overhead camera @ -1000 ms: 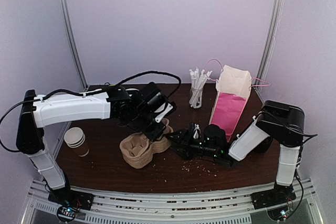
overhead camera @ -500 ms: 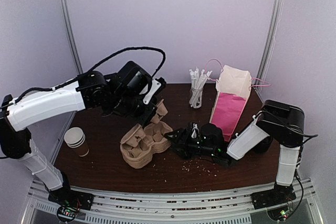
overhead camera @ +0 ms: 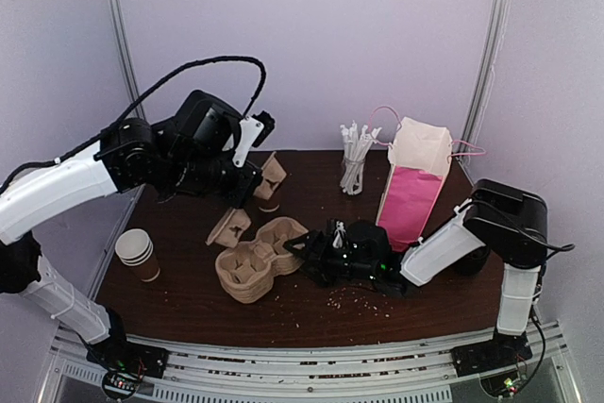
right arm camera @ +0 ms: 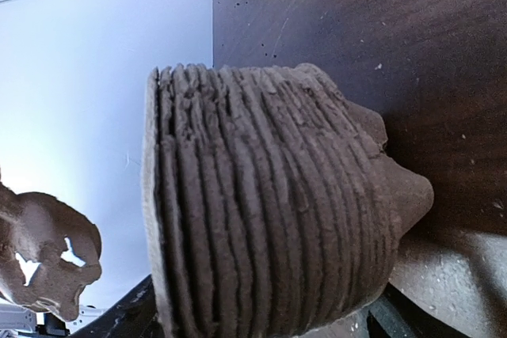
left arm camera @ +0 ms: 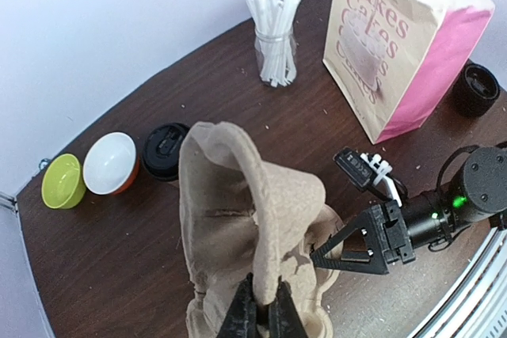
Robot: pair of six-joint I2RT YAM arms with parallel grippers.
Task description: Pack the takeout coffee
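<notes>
Currently your left gripper [left arm camera: 260,312] is pinched tight on the lower rim of a single pulp cup carrier [left arm camera: 238,195], which it holds in the air above the table [overhead camera: 302,318], clear of the stack of carriers [overhead camera: 250,271] below it. From the top camera, that carrier hangs tilted beside the left wrist, over the back-left part of the table. Your right gripper [overhead camera: 298,252] lies low at the right-hand end of the stack. In the right wrist view its fingers stand wide, one on each side of the ribbed pile, and you cannot tell whether they press on it or only flank it. The takeout coffee [left arm camera: 165,150] stands upright at the back of the table with its black lid on, just beside a white bowl [left arm camera: 111,164]. A green bowl [left arm camera: 63,180] sits next to that one. Neither gripper touches the coffee, and the held carrier hides only its top from the top camera. To the right, a glass of wrapped straws [overhead camera: 354,162] stands near the upright pink-and-cream paper bag [overhead camera: 415,186], and the lidless cups [overhead camera: 137,254] sit at the table's left edge.
</notes>
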